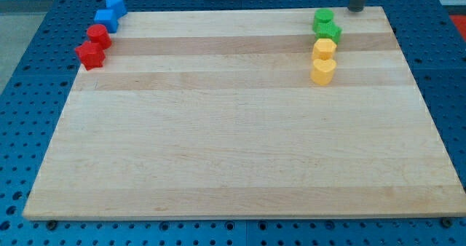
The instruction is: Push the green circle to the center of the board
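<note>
The green circle [323, 17] sits near the view's top right of the wooden board [240, 144]. A green star [329, 32] touches it just below. My tip [355, 9] is at the board's top edge, a little to the right of the green circle and apart from it.
A yellow hexagon [324, 49] and a yellow heart [322, 71] lie below the green star. At the view's top left are two blue blocks [110, 13], a red round block [98, 35] and a red star [89, 54]. A blue pegboard [22, 93] surrounds the board.
</note>
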You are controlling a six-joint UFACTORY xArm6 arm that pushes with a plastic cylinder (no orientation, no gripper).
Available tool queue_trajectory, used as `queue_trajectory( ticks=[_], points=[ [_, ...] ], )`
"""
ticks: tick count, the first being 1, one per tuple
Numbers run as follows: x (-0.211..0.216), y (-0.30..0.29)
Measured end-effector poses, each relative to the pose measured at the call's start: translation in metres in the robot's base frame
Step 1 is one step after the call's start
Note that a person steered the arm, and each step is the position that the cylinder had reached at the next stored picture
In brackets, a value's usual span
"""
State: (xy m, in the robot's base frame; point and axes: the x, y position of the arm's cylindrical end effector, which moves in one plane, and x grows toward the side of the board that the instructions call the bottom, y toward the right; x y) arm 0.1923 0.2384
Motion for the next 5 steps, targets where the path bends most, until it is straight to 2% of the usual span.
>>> queue_trajectory(
  ticks=[2, 4, 5],
  points=[
    [0.0, 0.008],
    [0.089, -0.136],
    [0.09, -0.248]
  ],
)
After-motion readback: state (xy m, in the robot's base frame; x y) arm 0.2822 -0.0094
